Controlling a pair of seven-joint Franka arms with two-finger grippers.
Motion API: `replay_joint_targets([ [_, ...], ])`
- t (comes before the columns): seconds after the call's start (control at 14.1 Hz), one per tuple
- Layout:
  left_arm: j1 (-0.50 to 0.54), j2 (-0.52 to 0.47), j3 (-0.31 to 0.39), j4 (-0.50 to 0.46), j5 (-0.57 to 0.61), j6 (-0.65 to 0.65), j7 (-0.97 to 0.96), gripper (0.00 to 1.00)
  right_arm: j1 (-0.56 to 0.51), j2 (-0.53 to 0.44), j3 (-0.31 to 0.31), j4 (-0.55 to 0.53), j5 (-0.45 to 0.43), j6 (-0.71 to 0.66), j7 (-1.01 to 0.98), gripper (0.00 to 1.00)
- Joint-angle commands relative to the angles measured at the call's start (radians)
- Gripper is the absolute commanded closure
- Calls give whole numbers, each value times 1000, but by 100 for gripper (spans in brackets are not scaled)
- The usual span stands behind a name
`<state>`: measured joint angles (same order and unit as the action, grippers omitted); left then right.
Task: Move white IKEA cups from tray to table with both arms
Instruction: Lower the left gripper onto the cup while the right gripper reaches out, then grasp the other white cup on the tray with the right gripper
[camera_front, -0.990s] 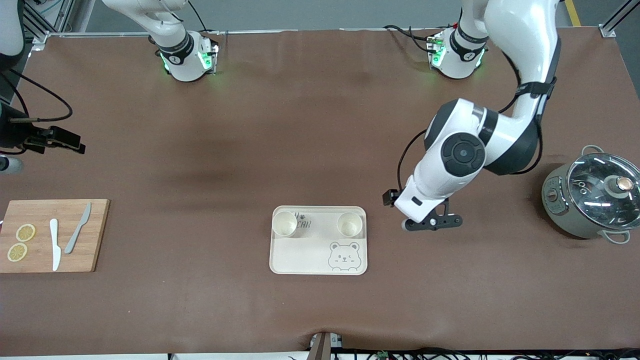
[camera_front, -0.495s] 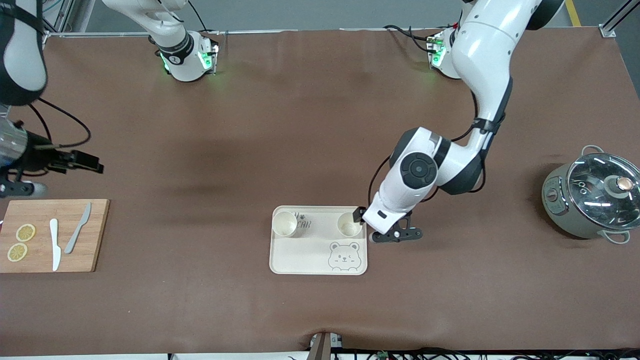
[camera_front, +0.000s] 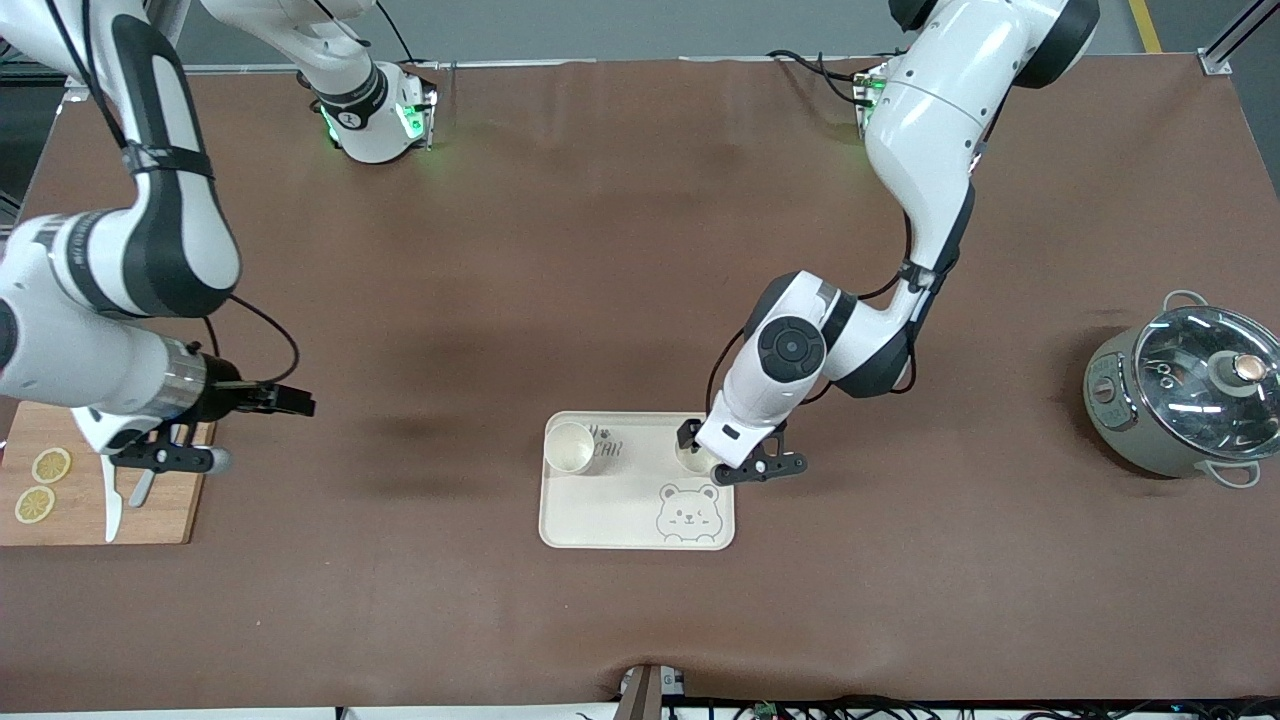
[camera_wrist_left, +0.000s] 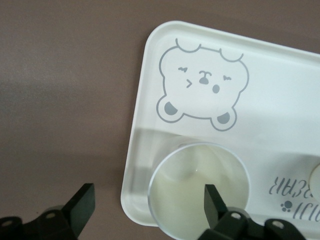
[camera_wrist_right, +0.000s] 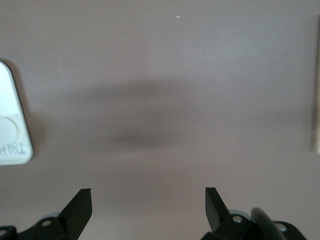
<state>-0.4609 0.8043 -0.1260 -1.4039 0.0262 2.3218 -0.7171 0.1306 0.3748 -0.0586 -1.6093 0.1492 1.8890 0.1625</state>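
While both cups sit on the tray (camera_front: 640, 520) at the tabletop's (camera_front: 600, 250) middle, hovering low with the left hand (camera_front: 722, 462) over the cup (camera_front: 697, 458) toward the left arm's end. Fingers spread wide, gripping nothing, one over the cup's mouth in the left wrist view, the other over bare brown sheet off the tray's edge: off-centre, likely needing a shift before closing. Second cup (camera_front: 570, 447) standing free on the tray's lettering, toward the right arm's end. Right hand (camera_front: 170, 458) spread and empty, up over the cutting board's (camera_front: 165, 520) edge, well apart from the tray, probably lining up for that second cup.
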Motion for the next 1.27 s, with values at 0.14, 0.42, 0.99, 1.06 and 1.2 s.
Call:
replay_joint_targets([
  [0.14, -4, 25, 5, 23, 12, -1, -13, 72, 128, 41, -4, 25, 17, 76, 263, 0],
  [0.42, -12, 16, 5, 23, 17, -1, -19, 100, 201, 110, -3, 103, 21, 85, 434, 0],
  [0.99, -1, -42, 5, 28, 12, -12, -16, 100, 360, 248, -6, 134, 41, 286, 698, 0],
  [1.06, 8, -59, 5, 25, 9, -15, -19, 100, 366, 263, -6, 134, 38, 329, 704, 0],
  [1.2, 59, -106, 3, 19, 9, -85, -16, 100, 371, 286, -6, 134, 46, 386, 715, 0],
])
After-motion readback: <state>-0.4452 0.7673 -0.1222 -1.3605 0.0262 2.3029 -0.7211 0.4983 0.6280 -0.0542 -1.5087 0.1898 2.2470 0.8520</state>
